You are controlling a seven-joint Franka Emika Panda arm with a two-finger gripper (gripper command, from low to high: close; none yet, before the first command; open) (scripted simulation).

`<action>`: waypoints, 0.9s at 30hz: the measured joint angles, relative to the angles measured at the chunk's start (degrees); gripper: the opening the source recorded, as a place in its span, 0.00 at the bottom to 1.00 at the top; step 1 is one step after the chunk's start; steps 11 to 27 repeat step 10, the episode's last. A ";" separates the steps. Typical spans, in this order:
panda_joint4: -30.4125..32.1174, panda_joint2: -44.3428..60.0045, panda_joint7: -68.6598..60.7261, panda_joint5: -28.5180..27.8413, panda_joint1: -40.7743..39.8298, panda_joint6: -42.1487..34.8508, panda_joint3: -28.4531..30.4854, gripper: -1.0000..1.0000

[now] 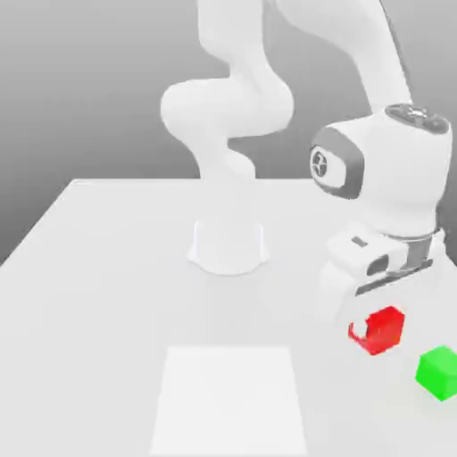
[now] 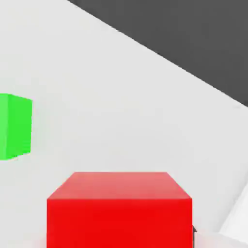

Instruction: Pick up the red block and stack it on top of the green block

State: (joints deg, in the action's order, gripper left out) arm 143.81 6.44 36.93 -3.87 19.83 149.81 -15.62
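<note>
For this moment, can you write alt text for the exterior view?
A white robot arm's gripper is shut on a red block, just above a white table. A green block sits on the table beside it, toward the exterior view's right.

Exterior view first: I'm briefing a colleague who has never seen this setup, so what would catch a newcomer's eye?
The red block stands out against the white table, sitting in the shut gripper toward the exterior view's lower right. Just to its right and slightly lower in that view sits the bright green block, apart from it. Above both looms the bulky white arm.
</note>
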 joint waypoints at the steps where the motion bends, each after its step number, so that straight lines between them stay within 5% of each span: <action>1: -1.96 0.96 -2.33 -0.47 1.10 -1.05 -1.31 0.00; 6: -4.95 10.33 -1.31 -6.55 4.44 4.87 0.09 0.00; 7: -5.06 11.54 -0.81 -7.32 4.90 5.92 0.64 1.00; 27: -5.06 11.54 -0.81 -7.32 4.90 5.92 0.64 1.00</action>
